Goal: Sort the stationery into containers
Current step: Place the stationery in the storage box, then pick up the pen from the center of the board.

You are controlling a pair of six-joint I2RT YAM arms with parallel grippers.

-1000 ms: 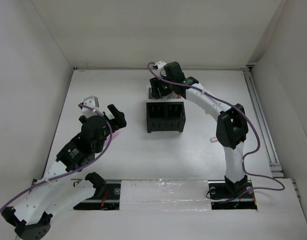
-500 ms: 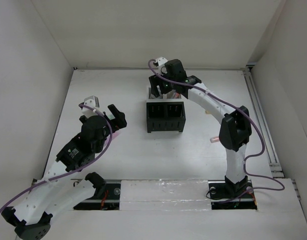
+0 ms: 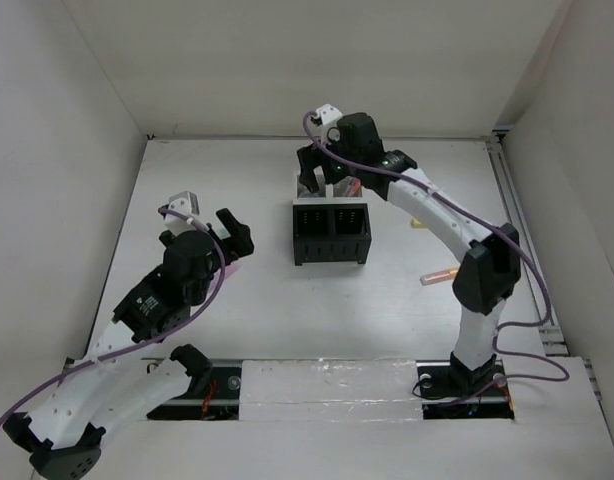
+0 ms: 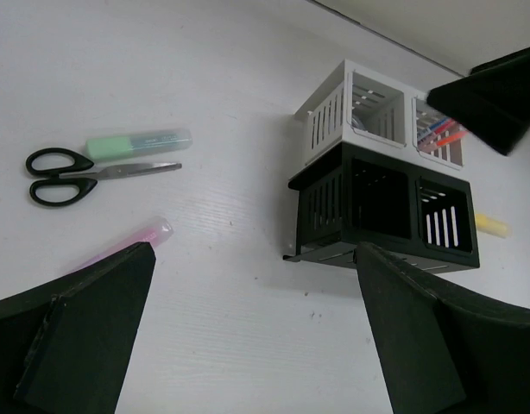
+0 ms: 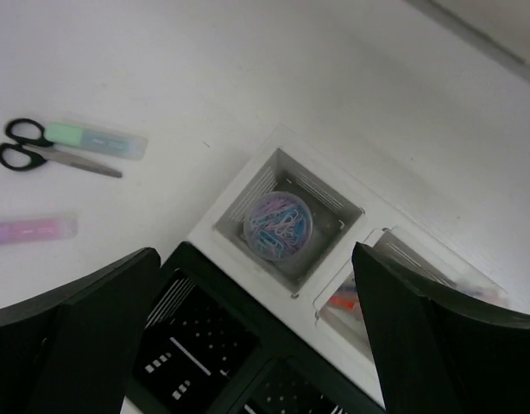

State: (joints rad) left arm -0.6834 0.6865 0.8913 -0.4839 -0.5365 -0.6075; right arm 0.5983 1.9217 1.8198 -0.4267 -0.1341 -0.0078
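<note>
Right gripper (image 5: 252, 259), jaws wide, above the white bin (image 5: 330, 194) containing the paper-clip tub (image 5: 278, 226); we should rise vertically (clearing the rim). Left gripper (image 4: 255, 250), equally wide, hovers near the scissors (image 4: 85, 172).

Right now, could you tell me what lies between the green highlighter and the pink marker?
The black-handled scissors lie there, beside the green highlighter; the left wrist view shows it.

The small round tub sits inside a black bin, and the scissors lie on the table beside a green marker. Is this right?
Not quite. The small round tub sits inside a white bin, not a black one; the right wrist view shows it. The scissors do lie on the table beside the green marker.
</note>
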